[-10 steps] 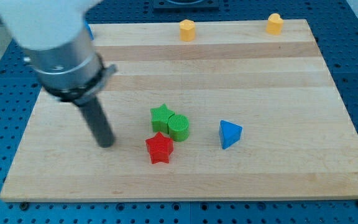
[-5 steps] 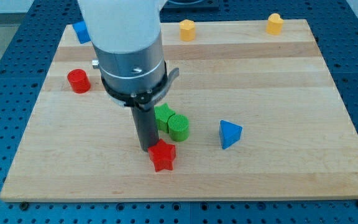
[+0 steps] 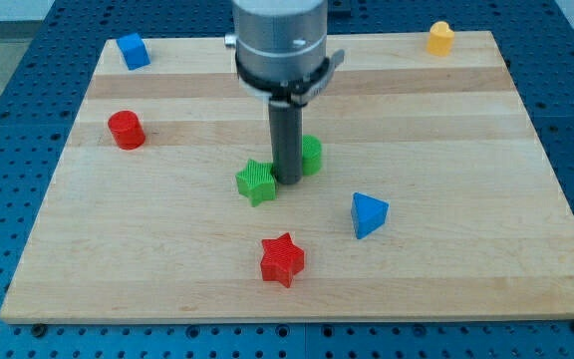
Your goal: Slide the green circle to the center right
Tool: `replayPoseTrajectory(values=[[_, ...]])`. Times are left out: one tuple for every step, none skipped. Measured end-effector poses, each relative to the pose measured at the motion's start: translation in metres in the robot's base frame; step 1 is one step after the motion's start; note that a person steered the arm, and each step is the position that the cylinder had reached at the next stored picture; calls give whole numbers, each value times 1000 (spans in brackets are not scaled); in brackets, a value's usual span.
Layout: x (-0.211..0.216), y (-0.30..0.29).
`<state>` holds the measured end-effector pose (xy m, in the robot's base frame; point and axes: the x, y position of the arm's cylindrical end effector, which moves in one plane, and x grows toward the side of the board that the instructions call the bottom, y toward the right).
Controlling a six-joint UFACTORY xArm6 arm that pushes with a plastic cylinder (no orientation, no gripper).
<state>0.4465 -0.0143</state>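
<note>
The green circle (image 3: pixel 312 155) sits near the board's middle, partly hidden behind my rod. My tip (image 3: pixel 287 180) rests on the board, touching the circle's left side. A green star (image 3: pixel 256 182) lies just left of the tip. A red star (image 3: pixel 283 259) lies below, toward the view's bottom. A blue triangle (image 3: pixel 369 214) lies to the lower right of the tip.
A red cylinder (image 3: pixel 126 130) stands at the left. A blue block (image 3: pixel 133 51) is at the top left corner. A yellow block (image 3: pixel 440 38) is at the top right. The arm's grey body (image 3: pixel 278 45) covers the top middle of the wooden board (image 3: pixel 466 150).
My rod moved right and up, from the left of the blocks into the cluster. The green circle went up and right, the green star shifted left, the red star slid down and right.
</note>
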Motion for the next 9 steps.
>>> replayPoseTrajectory(values=[[-17, 7], [-6, 0], [-23, 14], [-42, 73], [-43, 125], [-41, 85], [-42, 19], [-78, 3], [-89, 42]])
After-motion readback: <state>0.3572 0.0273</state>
